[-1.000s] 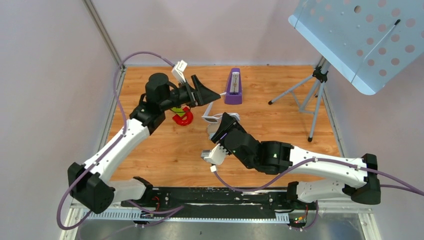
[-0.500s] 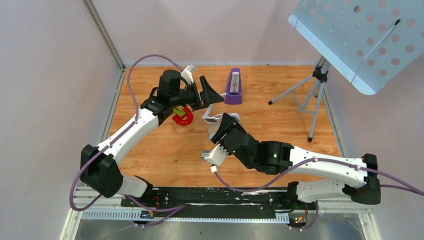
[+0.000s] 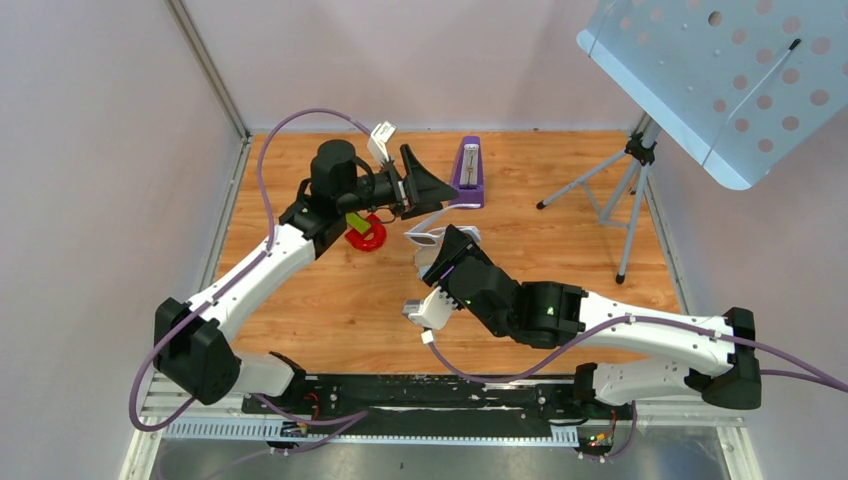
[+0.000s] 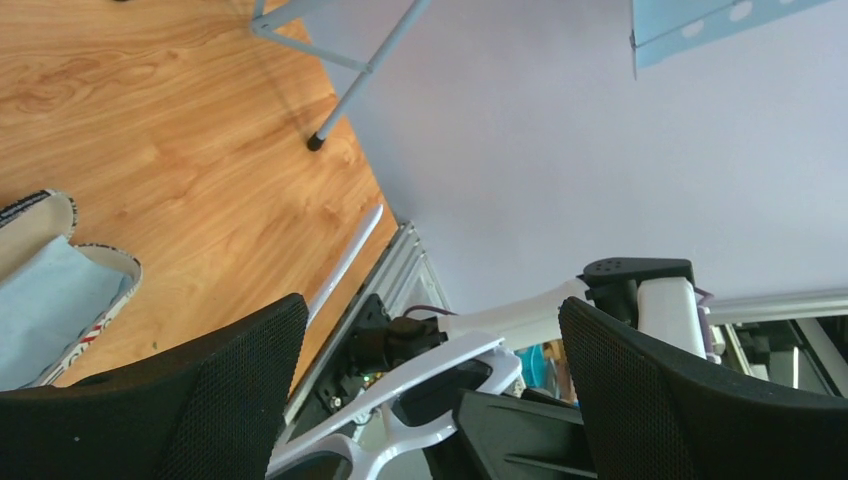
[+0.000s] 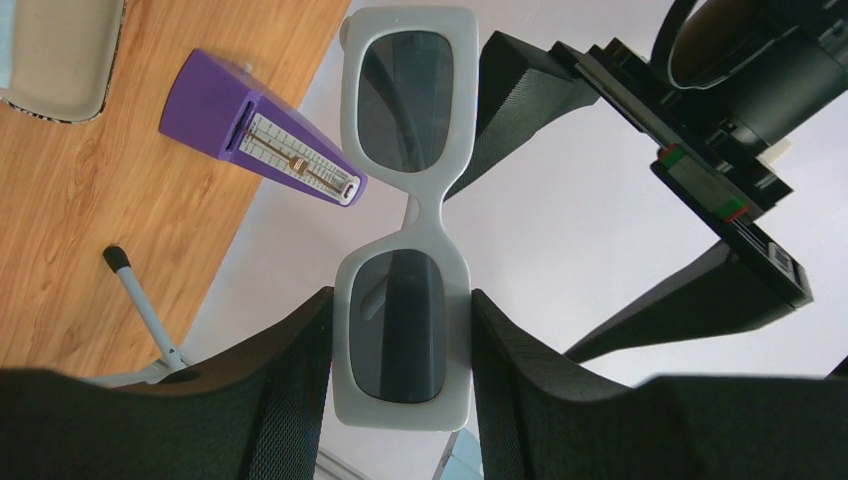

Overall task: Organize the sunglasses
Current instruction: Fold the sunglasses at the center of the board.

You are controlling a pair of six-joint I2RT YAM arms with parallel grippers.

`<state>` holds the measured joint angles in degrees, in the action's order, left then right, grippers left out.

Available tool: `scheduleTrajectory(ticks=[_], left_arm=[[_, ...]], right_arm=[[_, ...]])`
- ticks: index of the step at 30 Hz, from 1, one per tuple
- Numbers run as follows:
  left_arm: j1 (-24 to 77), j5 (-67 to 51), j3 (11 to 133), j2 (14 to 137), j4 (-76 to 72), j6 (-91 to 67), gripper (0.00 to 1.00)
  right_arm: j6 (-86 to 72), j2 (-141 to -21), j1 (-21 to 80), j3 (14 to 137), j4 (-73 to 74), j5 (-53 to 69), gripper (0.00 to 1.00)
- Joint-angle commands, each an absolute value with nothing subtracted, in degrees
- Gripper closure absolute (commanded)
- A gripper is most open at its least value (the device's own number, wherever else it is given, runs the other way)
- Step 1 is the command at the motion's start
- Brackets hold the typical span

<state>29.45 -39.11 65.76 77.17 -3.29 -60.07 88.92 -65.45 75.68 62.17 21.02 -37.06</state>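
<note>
Right pincer (image 5: pixel 400 300) clenched on the sunglasses (image 5: pixel 405 100), gripping one lens; pair held above mid table (image 3: pixel 330 290). Left pincer (image 4: pixel 432 310) released, fingers wide apart, facing the sunglasses close by.

The right gripper (image 3: pixel 447 243) holds the white sunglasses (image 3: pixel 424 237). The left gripper (image 3: pixel 434 190) is wide open, just beside them.

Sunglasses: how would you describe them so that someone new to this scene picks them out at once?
Over the middle of the wooden table, the right arm's hand grips a slim white plastic pair of sunglasses with dark rectangular lenses. Nothing else is held off the table; the purple wedge-shaped metronome behind stands on the wood.
</note>
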Motion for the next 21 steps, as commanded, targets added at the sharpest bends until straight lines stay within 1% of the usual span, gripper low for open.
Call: scheduleTrajectory(ticks=[1, 11, 14, 17, 19, 21], left_arm=[[30.0, -40.7, 65.1, 74.5, -4.2, -60.8, 0.0], [32.2, -42.0, 63.7, 71.9, -5.4, -65.1, 0.01], [32.4, -40.5, 64.7, 69.9, -3.7, -64.8, 0.01], [32.3, -35.7, 70.0, 68.2, 5.1, -58.0, 0.0], [32.3, -29.5, 75.9, 68.5, 15.0, -48.6, 0.0], [32.3, -24.1, 80.3, 69.7, 21.5, -41.3, 0.0]], right_arm=[[87.9, -65.6, 74.9, 63.2, 20.5, -37.4, 0.82], [86.9, -65.4, 73.9, 63.6, 20.3, -37.4, 0.82], [86.5, -65.0, 73.6, 63.3, 20.3, -37.3, 0.82], [86.5, -64.2, 73.5, 62.7, 20.3, -37.3, 0.82], [86.9, -63.5, 73.5, 62.1, 20.3, -37.3, 0.82], [88.4, -62.7, 73.4, 61.2, 20.3, -37.1, 0.82]])
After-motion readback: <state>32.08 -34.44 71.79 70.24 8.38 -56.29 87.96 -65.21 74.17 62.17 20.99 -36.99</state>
